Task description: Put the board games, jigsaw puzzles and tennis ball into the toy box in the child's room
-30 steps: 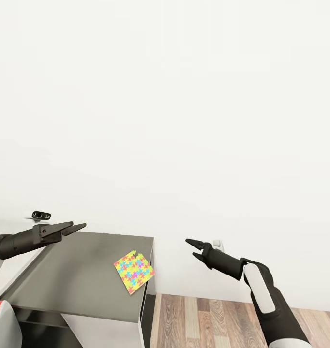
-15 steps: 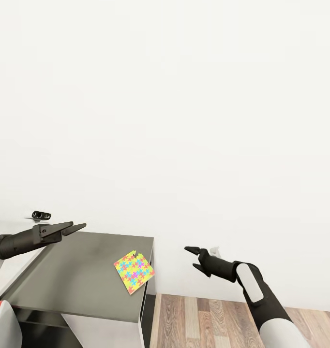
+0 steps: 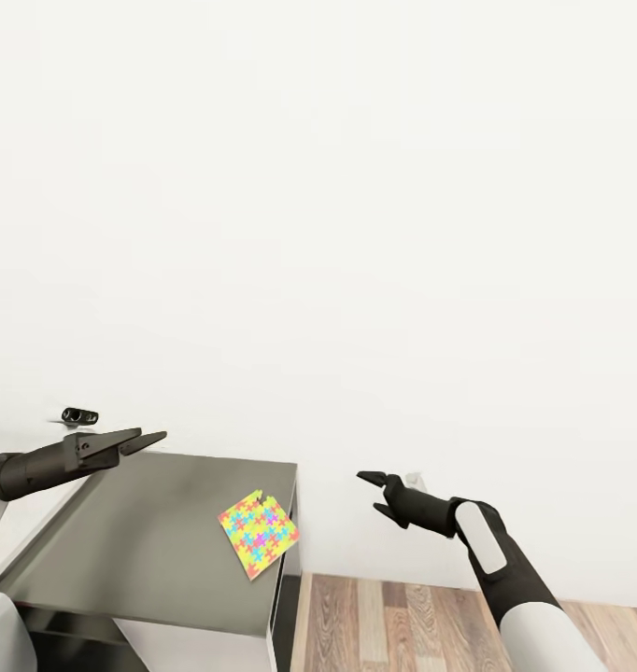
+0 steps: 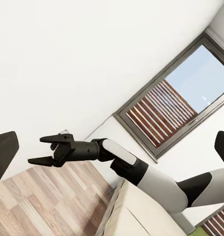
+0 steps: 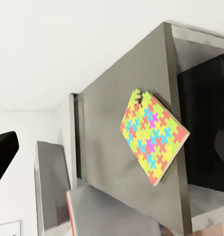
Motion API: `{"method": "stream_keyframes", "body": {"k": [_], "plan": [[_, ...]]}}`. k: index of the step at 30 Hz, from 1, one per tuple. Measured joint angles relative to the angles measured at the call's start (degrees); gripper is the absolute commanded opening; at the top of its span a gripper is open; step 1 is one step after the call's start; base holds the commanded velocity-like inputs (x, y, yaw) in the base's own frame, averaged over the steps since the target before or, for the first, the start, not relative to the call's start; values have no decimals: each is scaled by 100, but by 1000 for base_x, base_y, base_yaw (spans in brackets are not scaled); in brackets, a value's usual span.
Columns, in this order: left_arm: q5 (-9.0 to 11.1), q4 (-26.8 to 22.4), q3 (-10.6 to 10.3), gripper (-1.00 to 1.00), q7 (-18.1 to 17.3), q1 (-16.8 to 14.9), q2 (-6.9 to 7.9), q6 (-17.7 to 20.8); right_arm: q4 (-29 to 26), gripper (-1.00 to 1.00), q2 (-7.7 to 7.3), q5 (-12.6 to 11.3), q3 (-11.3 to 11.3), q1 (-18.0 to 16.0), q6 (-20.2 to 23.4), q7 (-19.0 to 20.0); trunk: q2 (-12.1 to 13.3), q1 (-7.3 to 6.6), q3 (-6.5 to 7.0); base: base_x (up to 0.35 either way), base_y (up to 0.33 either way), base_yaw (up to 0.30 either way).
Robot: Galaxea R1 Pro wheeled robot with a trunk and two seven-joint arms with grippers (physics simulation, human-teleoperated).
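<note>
One jigsaw puzzle (image 3: 258,534) is seen lying flat on the dark-grey wing of the table (image 3: 150,551), close to its right edge, one corner reaching the rim. It is untouched. The left gripper (image 3: 143,439) is held above the table's far-left part, jaws wide open, nothing between them. The right gripper (image 3: 379,495) is held off the table's right side over the wood floor (image 3: 393,621), jaws parted wide, empty, pointed toward the puzzle. This puzzle is judged not yet stowed; progress on the other toys cannot be told
</note>
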Motion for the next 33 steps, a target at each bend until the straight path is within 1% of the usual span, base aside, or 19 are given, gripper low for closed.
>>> {"method": "stream_keyframes", "body": {"k": [12, 13, 17, 21, 22, 23, 26, 28, 33], "plan": [[0, 0, 5, 100, 0, 6, 7, 0, 37, 100, -38, -18, 10, -6, 20, 13, 0, 2, 0, 27, 4, 0], [0, 0, 6, 100, 0, 7, 8, 0, 89, 100, -55, -18, 10, -13, 19, 11, 0, 2, 0, 1, 0, 0], [1, 0, 7, 100, 0, 9, 8, 5, 277, 100, -215, -27, 14, -93, 26, 42, 0, 1, 0, 34, 4, 0], [2, -11, 15, 100, 0, 14, 24, 10, 313, 100, -258, -39, 17, -110, 59, 71, 0, 2, 0, 47, 13, 0], [-21, -26, 14, 100, 0, 16, 21, 15, 316, 100, -262, -47, 110, -115, 74, 78, 1, 2, 0, 9, 2, 0], [-22, -38, 13, 100, 0, 17, 18, 16, 314, 100, -262, -47, 154, -117, 77, 79, 0, 2, 0, 6, 2, 0], [-24, -172, 7, 100, 0, 34, 11, 41, 284, 100, -262, -58, 453, -122, 87, 97, 0, 2, 0, 3, 1, 0], [-25, -252, 11, 100, 0, 85, 13, 58, 274, 100, -258, -80, 561, -123, 97, 130, 0, 2, 0, 0, 0, 0], [-24, -430, 11, 100, 0, 156, 11, 99, 268, 100, -194, -110, 622, -124, 298, 177, -199, 112, -90, 0, 0, 0]]}}
